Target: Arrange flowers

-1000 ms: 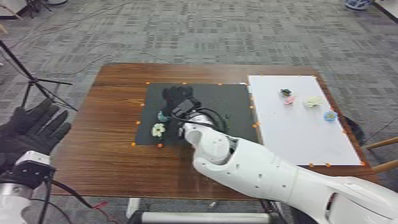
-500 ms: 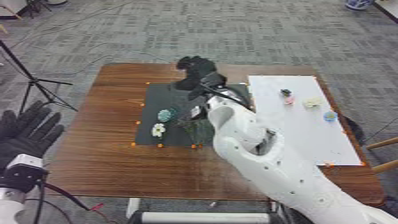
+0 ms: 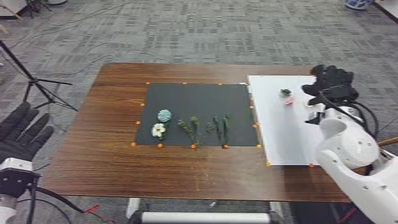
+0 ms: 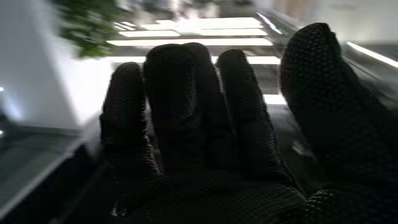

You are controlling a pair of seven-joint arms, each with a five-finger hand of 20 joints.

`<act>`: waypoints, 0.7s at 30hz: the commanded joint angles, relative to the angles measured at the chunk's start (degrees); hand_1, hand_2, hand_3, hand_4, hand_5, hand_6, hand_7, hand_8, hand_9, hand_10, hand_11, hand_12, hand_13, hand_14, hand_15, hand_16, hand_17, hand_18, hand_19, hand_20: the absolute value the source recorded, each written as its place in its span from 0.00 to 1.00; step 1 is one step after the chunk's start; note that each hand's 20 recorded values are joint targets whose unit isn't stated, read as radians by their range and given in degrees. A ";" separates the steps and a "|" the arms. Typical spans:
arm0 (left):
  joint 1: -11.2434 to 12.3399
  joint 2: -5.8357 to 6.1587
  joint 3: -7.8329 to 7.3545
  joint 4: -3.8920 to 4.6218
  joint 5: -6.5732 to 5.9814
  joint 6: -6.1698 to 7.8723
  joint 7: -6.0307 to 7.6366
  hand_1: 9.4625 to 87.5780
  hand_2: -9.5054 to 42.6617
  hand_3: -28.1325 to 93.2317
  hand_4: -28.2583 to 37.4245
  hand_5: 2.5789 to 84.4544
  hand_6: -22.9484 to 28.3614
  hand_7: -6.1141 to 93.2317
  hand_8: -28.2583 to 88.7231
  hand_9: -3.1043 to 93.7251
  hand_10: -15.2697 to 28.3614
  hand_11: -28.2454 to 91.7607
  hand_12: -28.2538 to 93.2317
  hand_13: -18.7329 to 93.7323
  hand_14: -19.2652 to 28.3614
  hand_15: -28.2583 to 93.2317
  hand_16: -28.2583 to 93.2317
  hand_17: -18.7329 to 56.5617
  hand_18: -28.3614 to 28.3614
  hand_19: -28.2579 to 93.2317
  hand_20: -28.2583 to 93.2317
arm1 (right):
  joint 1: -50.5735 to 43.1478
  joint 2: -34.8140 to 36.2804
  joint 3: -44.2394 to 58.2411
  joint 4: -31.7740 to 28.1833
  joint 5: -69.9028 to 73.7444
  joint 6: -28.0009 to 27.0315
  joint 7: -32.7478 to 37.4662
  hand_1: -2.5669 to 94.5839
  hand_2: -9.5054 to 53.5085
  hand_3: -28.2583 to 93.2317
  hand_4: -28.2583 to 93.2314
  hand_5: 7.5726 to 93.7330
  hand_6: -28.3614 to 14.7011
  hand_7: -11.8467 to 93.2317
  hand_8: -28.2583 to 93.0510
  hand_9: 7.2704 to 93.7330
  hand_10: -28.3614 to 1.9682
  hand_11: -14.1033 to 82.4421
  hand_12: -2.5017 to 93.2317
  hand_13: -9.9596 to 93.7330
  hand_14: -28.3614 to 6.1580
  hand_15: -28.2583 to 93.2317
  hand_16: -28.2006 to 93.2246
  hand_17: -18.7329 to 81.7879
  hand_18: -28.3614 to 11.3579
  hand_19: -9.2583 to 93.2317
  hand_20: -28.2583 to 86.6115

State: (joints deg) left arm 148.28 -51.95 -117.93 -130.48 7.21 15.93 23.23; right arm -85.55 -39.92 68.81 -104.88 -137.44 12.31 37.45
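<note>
The brown worktop (image 3: 98, 165) carries a black mat (image 3: 191, 97): teal flower (image 3: 164, 115) at nine o'clock, white flower (image 3: 158, 130) at eight, green stems (image 3: 195, 131) around six. On the white board (image 3: 284, 140) at three, a pink flower (image 3: 289, 101) lies towards eleven; the right hand (image 3: 334, 86), straight-fingered and empty, is at one. The left hand (image 3: 19, 139), spread and empty, is off the worktop's nine o'clock side; on grey carpet (image 3: 204, 37), a tripod (image 3: 34, 80) stands at ten.

On the desk (image 3: 107, 170), the left mat (image 3: 195, 97) lies beside the right mat (image 3: 289, 135). Flowers (image 3: 158, 131) lie left of stems (image 3: 226, 131) on the left one; blooms (image 3: 289, 101) lie on the right.
</note>
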 commanded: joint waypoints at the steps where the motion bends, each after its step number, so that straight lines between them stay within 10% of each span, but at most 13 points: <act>1: 1.43 0.45 -0.27 -0.76 -0.72 0.31 1.48 0.14 0.54 0.78 0.00 0.42 0.58 0.16 0.19 0.35 0.62 0.34 0.35 0.37 0.68 0.40 0.23 0.20 0.70 0.36 0.34 | -12.68 1.94 10.59 -1.34 4.04 -4.95 1.56 0.45 0.00 0.83 0.00 0.53 0.54 0.23 0.14 0.56 0.41 0.31 0.18 0.67 0.44 0.79 0.46 0.46 0.08 0.84 0.56; 21: 1.84 -0.04 -0.20 -1.03 -0.02 0.15 0.91 0.17 0.50 0.80 0.00 0.42 0.59 0.16 0.19 0.35 0.61 0.34 0.35 0.37 0.68 0.41 0.23 0.20 0.70 0.36 0.34 | -9.51 -0.13 6.66 5.10 8.10 -8.60 1.19 0.51 0.00 0.85 0.00 0.51 0.59 0.24 0.14 0.49 0.54 0.28 0.15 0.66 0.47 0.77 0.45 0.45 0.10 0.82 0.56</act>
State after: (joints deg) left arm 149.40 -51.61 -118.11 -130.94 6.88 15.95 23.87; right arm -97.51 -39.23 77.85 -102.20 -127.28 2.91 37.92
